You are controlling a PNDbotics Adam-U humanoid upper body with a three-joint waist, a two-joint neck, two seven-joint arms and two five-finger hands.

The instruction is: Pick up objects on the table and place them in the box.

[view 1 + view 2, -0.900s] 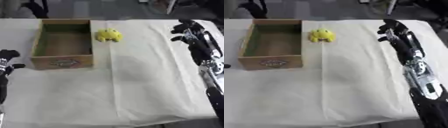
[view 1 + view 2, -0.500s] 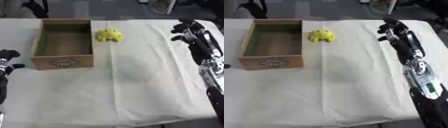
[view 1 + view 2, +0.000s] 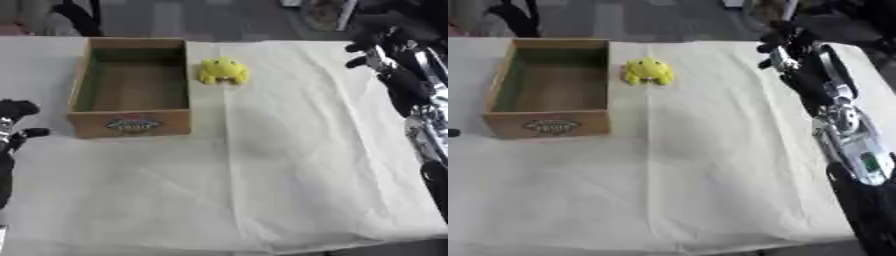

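Little has moved since the earlier frames: box, toy and both arms sit where they were, and only the right hand (image 3: 785, 42) has edged slightly at the far right of the table.

We note the small yellow soft toy, frog-like in shape (image 3: 222, 71), lying on the white cloth-covered table (image 3: 289, 165), just beside the far right corner of the open brown cardboard box with a printed label on its near wall (image 3: 131, 125). It is outside the box, not touching the wall as far as we can see. The box interior looks bare.

Key relation: the toy lies to the left of the right hand, at about the same depth on the table, with open cloth between them. The right hand is well apart from it, but still the nearer of the two; the left hand (image 3: 16, 120) sits low at the left edge, near the box's near left corner. The toy is roughly round (no clear long axis).

Right forearm runs up the right side, hand raised at the far end, fingers dark and partly bent, holding nothing. Left hand is open, holding nothing.

We judge the reach towards the toy not yet begun.
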